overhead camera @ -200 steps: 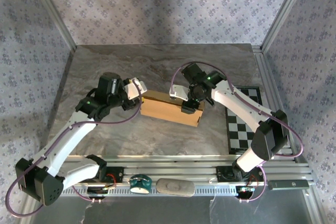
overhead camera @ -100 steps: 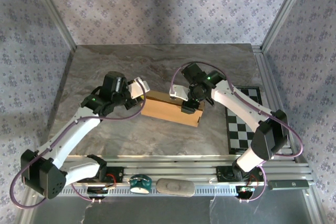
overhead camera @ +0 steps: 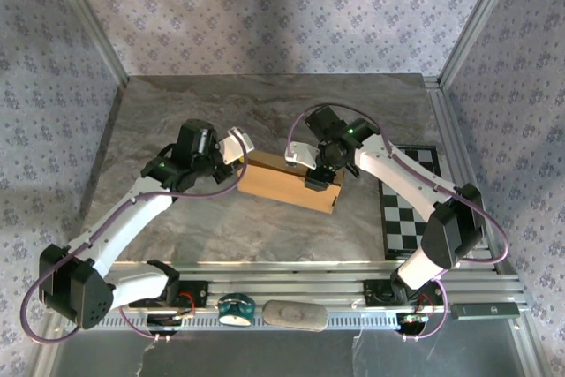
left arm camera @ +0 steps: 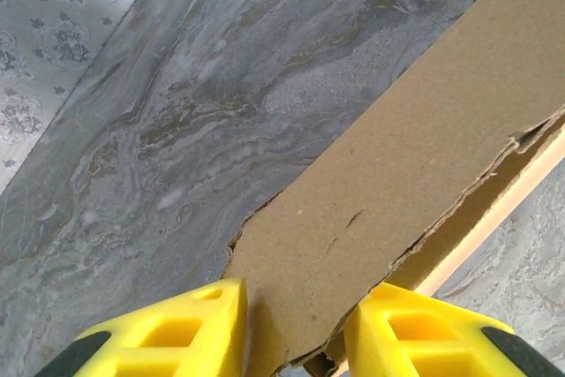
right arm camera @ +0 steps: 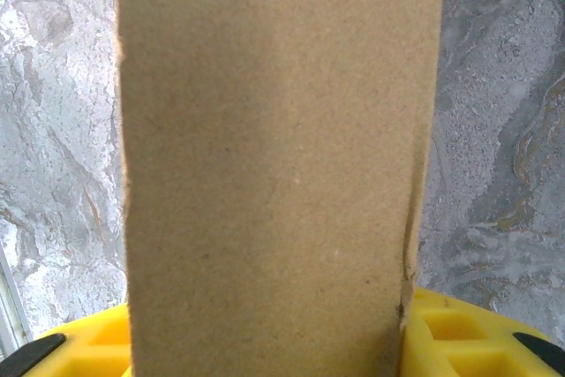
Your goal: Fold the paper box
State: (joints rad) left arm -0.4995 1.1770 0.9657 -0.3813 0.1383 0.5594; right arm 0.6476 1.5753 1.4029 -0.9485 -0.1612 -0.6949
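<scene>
The paper box (overhead camera: 287, 184) is a tan cardboard shape lying mid-table, its long side slanting down to the right. My left gripper (overhead camera: 238, 149) is at its left end. In the left wrist view a torn-edged cardboard flap (left arm camera: 415, 156) runs down between the yellow fingers (left arm camera: 177, 337), and the left gripper (left arm camera: 296, 342) has closed in on its corner from both sides. My right gripper (overhead camera: 311, 172) sits on the box's right part. In the right wrist view a cardboard panel (right arm camera: 274, 156) spans the whole gap of the right gripper (right arm camera: 265, 350), which is shut on it.
A black-and-white checkered board (overhead camera: 410, 205) lies flat at the table's right edge, under the right arm. An aluminium rail (overhead camera: 309, 287) runs along the near edge, with a teal object (overhead camera: 237, 308) and a grey pad (overhead camera: 294, 314) on it. Patterned walls enclose the table.
The left arm swung its gripper toward the back and right, onto the box's left end, and its jaws narrowed around the flap. The right arm and the box kept still.
</scene>
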